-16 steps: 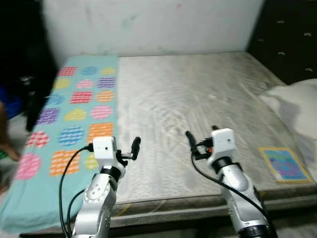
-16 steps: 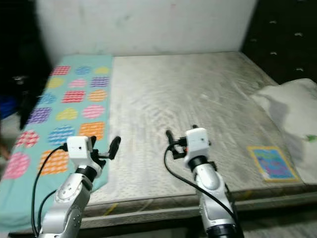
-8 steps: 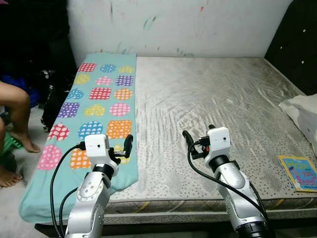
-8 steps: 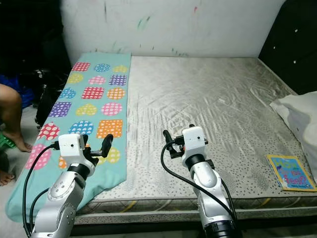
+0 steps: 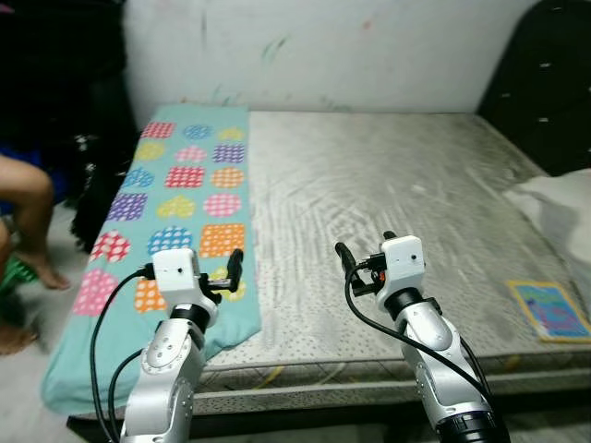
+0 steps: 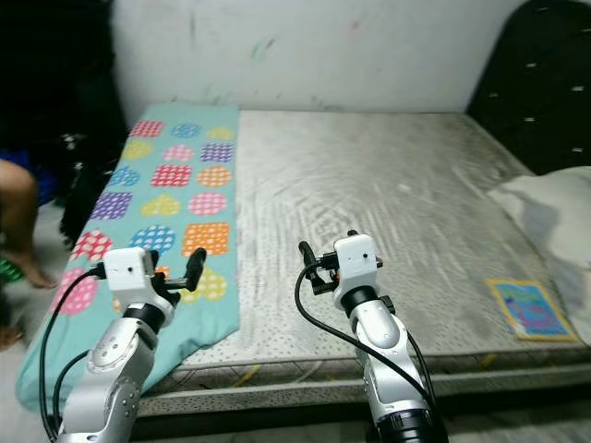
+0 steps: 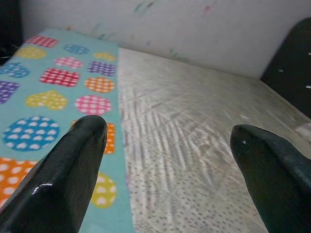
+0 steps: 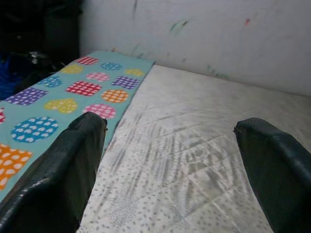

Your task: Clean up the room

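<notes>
Teal blanket [image 5: 180, 198] lies along the bed's [image 5: 388, 185] left edge, a book [image 5: 548, 310] near its right corner. Left gripper [image 5: 233, 268] and right gripper [image 5: 346, 260] hover above the near edge, jaws wide, empty; likely shifting left along the bed next, arms held still.

**Open mattress ahead, clutter at both side edges**

You have a wide bare stretch of mattress [image 5: 369, 194] straight ahead, running from its near edge to the far edge at the wall [image 5: 323, 46]; nothing lies on that middle span. Along the mattress's left edge a patterned teal blanket [image 5: 175, 194] lies flat and drapes over the near-left corner. At the right edge a white pillow [image 5: 563, 208] rises, with a flat picture book [image 5: 551, 309] near the near-right corner. Beyond the left edge, a person's leg [image 5: 28, 208] and dark bags [image 5: 92, 185] crowd the floor. A dark headboard [image 5: 545, 83] closes off the right side.
</notes>
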### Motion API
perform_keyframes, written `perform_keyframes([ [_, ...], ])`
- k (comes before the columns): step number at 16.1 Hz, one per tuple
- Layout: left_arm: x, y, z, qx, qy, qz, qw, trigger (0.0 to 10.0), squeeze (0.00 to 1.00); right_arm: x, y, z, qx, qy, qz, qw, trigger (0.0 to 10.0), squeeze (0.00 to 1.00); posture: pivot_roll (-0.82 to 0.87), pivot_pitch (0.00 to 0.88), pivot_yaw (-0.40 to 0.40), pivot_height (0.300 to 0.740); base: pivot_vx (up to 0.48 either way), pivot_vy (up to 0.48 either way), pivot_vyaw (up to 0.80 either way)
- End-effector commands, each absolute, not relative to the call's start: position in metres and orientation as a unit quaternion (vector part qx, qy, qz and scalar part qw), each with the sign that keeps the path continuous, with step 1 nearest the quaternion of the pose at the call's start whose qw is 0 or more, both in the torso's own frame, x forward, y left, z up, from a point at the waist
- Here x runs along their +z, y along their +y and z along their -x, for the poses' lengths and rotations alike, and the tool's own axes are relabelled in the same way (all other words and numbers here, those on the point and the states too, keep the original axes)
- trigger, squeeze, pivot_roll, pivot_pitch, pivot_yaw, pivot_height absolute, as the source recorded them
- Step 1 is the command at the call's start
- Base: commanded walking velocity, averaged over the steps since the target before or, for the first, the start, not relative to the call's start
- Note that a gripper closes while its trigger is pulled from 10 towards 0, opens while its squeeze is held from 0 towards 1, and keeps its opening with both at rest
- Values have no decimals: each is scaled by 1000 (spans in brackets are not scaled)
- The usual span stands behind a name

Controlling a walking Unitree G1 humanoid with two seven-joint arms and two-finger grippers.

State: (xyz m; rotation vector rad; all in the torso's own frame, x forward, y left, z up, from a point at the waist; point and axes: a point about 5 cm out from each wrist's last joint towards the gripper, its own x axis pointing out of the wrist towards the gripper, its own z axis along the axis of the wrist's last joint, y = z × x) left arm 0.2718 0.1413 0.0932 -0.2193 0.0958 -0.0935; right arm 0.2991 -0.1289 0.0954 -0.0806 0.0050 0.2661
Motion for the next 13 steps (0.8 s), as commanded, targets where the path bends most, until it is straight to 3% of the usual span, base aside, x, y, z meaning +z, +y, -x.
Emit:
perform_keyframes([
  [1, 96, 142, -272, -43, 46, 107, 992, 10000, 0, 98, -128, -301, 134, -1, 41, 990, 10000, 0, -161, 0, -7, 740, 0, 345, 0],
  [10, 98, 143, -275, -40, 44, 106, 993, 10000, 0, 97, -127, -302, 136, -1, 43, 990, 10000, 0, -163, 0, -5, 740, 0, 456, 0],
  [13, 103, 141, -275, -56, 26, 132, 989, 10000, 0, 97, -126, -302, 136, -2, 44, 990, 10000, 0, -167, 0, -5, 740, 0, 0, 0],
])
